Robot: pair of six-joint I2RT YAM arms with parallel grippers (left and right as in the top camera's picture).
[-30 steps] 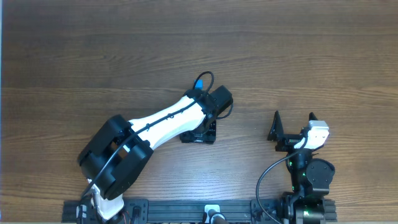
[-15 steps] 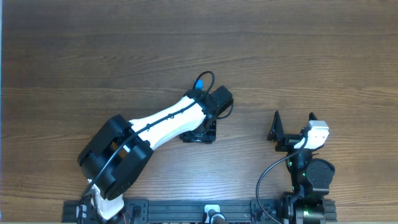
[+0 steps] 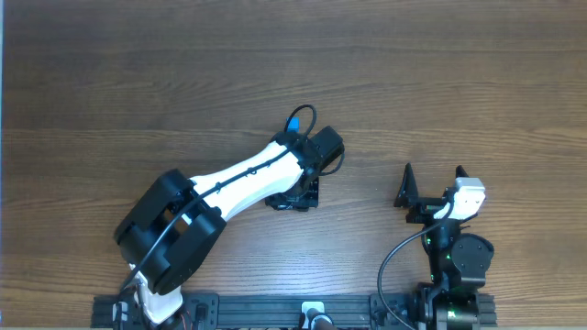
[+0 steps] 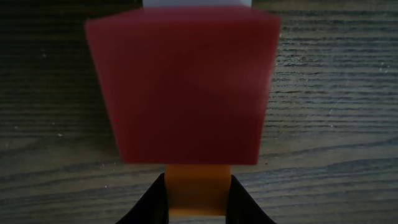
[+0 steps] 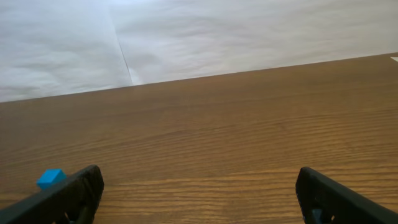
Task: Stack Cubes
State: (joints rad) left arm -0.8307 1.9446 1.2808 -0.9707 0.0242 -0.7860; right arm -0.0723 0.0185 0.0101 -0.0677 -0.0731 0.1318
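The left gripper point(image 4: 198, 208) presses its two fingers against both sides of the orange cube point(image 4: 198, 186), so it is clamped on it. Touching this cube is the red cube point(image 4: 183, 87). It shows one broad face of plain, matt dark red with straight edges, narrower on the side toward the fingers. Which of the two cubes lies above the other, I cannot tell. Both are near the middle of the wooden table point(image 3: 459, 73), under the left arm's wrist. The right gripper point(image 3: 432, 170) rests close to its own base with the fingers wide apart.
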